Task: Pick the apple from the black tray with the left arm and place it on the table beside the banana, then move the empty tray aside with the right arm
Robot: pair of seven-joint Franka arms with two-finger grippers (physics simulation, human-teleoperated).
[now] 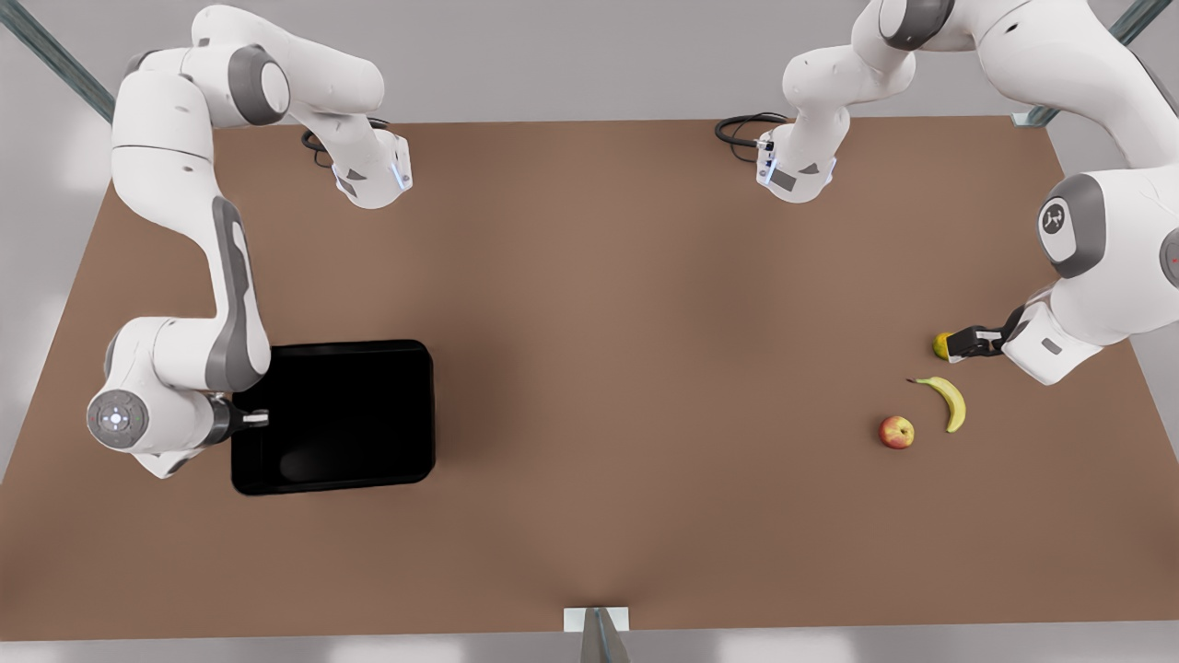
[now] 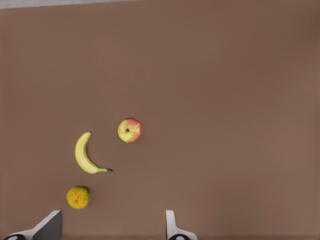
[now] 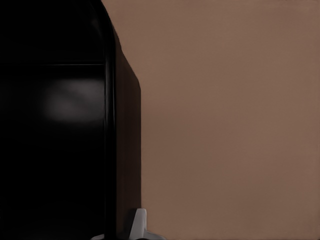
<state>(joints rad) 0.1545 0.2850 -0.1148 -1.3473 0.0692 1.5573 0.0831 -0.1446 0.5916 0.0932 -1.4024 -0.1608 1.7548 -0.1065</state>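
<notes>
Front view, left to right: right gripper closed on the left rim of the black tray, lower left, tray empty. Apple rests on table just beside banana, lower right. Left gripper spread wide above a yellow-green fruit, grasping nothing.

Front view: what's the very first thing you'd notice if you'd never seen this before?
Probably the big black tray on the front view's left, dark against the brown table, with the right end effector at its edge. Next, the little fruit group on the front view's right: the apple lies beside the banana, with a bumpy yellow-green fruit close by. The open left end effector hovers there.
</notes>
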